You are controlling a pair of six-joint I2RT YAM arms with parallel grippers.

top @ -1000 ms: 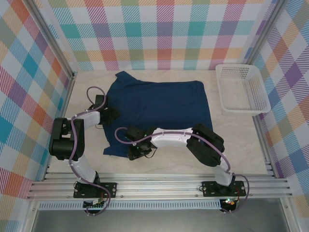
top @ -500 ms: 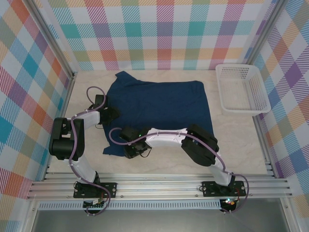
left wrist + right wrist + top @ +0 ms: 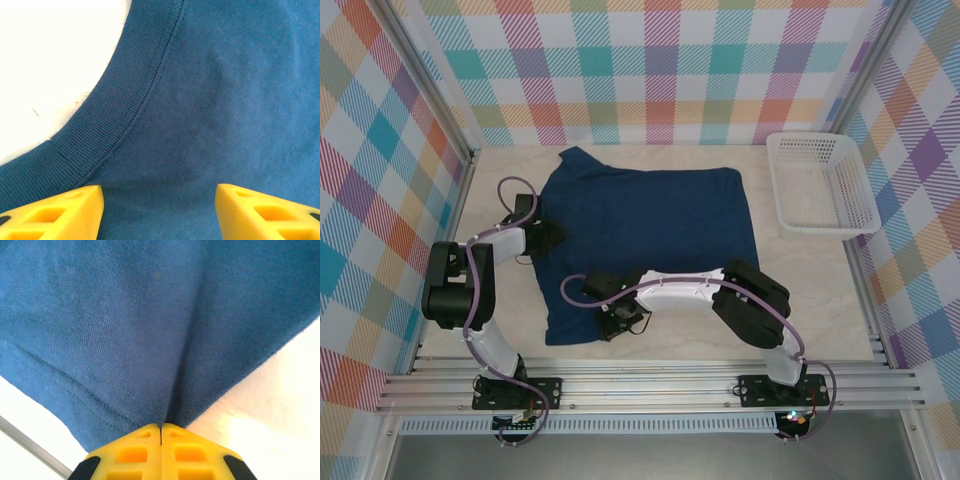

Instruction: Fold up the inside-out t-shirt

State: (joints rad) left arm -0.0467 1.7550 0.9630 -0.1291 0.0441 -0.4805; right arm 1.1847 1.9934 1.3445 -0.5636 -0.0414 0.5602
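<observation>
Hem of the t-shirt (image 3: 650, 215) at 7 o'clock sits pinched in the closed right gripper (image 3: 160, 429). At 9 o'clock, the left gripper (image 3: 157, 200) gapes empty.

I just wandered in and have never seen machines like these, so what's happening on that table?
Two robot arms are working on a dark blue t-shirt that lies spread out on the table. The right gripper is shut on a pinch of fabric close to the shirt's near edge, drawing the cloth into a small ridge. The left gripper hovers open over the ribbed collar, holding nothing. A white basket sits off to the right.
</observation>
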